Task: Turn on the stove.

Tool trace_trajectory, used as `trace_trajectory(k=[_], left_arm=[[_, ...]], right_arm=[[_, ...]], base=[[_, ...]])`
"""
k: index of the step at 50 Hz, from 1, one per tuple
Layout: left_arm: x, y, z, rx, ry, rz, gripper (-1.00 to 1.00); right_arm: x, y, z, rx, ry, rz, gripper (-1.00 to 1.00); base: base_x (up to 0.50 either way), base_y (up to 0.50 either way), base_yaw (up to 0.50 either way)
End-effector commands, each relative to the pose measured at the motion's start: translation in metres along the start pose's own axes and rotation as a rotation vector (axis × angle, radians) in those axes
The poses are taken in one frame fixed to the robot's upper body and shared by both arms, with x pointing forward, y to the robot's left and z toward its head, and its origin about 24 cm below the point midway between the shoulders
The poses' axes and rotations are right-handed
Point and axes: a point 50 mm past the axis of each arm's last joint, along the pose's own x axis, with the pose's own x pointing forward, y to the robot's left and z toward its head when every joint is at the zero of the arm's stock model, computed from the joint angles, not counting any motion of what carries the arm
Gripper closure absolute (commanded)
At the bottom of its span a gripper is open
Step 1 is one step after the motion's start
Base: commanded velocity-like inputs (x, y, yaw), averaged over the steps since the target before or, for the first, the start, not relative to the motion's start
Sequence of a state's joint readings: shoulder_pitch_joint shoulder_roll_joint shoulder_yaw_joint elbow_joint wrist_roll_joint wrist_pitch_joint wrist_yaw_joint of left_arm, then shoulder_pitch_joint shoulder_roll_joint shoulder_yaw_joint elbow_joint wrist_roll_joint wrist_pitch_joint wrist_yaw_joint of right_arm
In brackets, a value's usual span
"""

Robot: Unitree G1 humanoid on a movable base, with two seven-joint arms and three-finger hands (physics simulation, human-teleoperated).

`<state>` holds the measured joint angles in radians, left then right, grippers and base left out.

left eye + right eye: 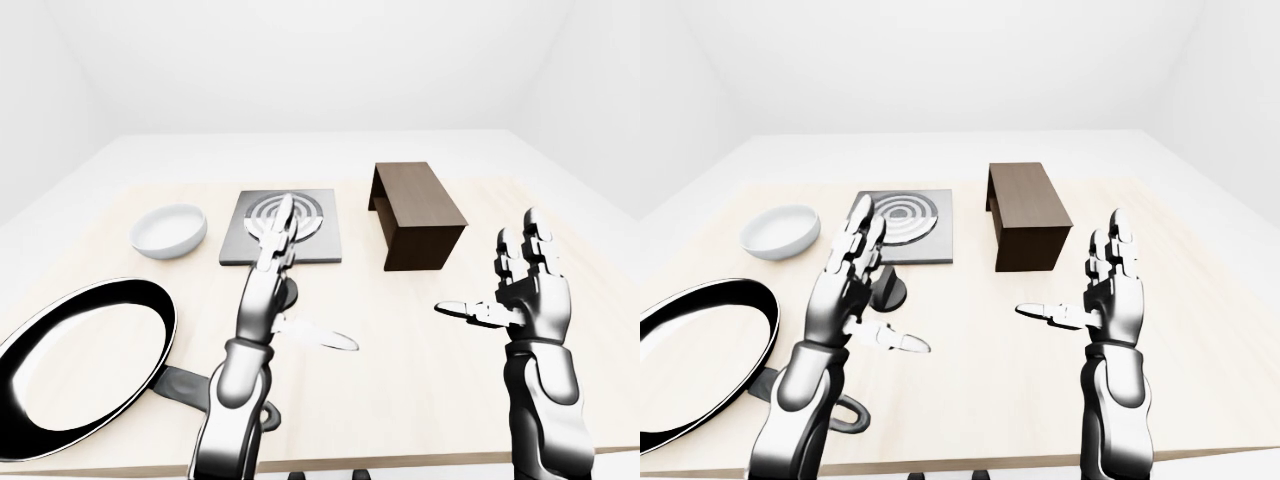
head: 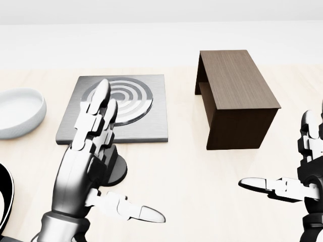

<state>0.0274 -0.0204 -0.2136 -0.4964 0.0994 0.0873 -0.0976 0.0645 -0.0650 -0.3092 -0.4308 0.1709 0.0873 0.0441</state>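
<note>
The stove (image 2: pixel 146 118) is a grey square plate with a ringed round burner, on the light wooden table in the upper left of the head view. Its dark round knob (image 1: pixel 892 291) stands on the table just below the plate, partly hidden by my left hand. My left hand (image 2: pixel 126 156) is open, its fingers stretched up over the stove's lower edge and its thumb pointing right; whether it touches the knob cannot be told. My right hand (image 1: pixel 487 265) is open and empty, raised above the table at the right, apart from everything.
A white bowl (image 1: pixel 169 229) sits left of the stove. A black frying pan (image 1: pixel 80 365) lies at the lower left, its handle under my left forearm. A dark brown open-sided wooden box (image 1: pixel 415 215) stands right of the stove. The table's near edge (image 1: pixel 400 462) runs along the bottom.
</note>
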Motion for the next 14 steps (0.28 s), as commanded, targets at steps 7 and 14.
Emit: trace_trajectory(k=[7, 14], left_arm=[[-0.0105, 0.0005, 0.0119, -0.003, -0.035, 0.009, -1.0], [-0.0107, 0.0011, 0.012, -0.005, -0.035, 0.012, -1.0]], right_arm=[[-0.0003, -0.0006, -0.0009, 0.001, 0.004, -0.001, -1.0], [-0.0005, -0.0008, -0.0008, 0.0, 0.004, -0.002, -1.0]], base=[[0.0, 0.0, 0.0], [0.0, 0.0, 0.0]])
